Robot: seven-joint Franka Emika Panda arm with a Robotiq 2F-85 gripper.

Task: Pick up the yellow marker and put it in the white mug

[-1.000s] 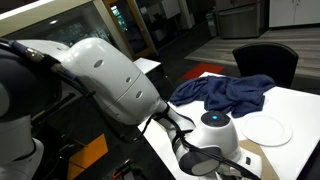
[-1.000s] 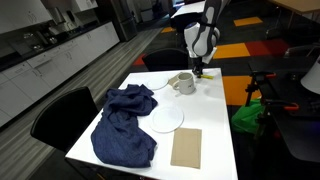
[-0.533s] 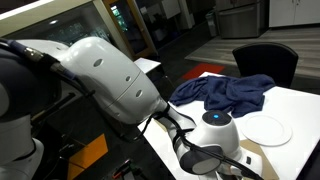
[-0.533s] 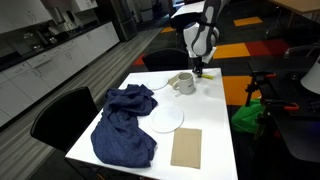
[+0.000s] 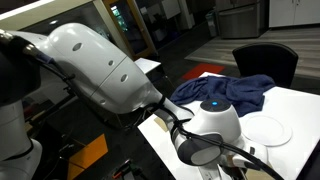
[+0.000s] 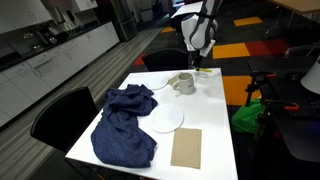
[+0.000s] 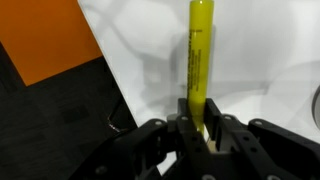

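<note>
In the wrist view my gripper point(image 7: 200, 125) is shut on the lower end of the yellow marker point(image 7: 200, 55), which points away from the camera over the white table top point(image 7: 260, 50). In an exterior view my gripper point(image 6: 203, 65) hangs at the far end of the table, just beyond and beside the white mug point(image 6: 183, 83), which stands upright near the far edge. The marker is small but can be made out there. In the exterior view behind the arm, the robot's body hides both mug and marker.
A white plate point(image 6: 165, 120) lies mid-table, with a crumpled blue cloth point(image 6: 125, 125) beside it and a brown flat mat point(image 6: 186, 147) nearer the front. The cloth point(image 5: 225, 92) and plate point(image 5: 268, 128) show past the arm. The table edge and an orange floor patch point(image 7: 50, 40) lie close by.
My gripper has risen a little at the far end of the table, and the arm has shifted. The mug, plate and cloth have not moved.
</note>
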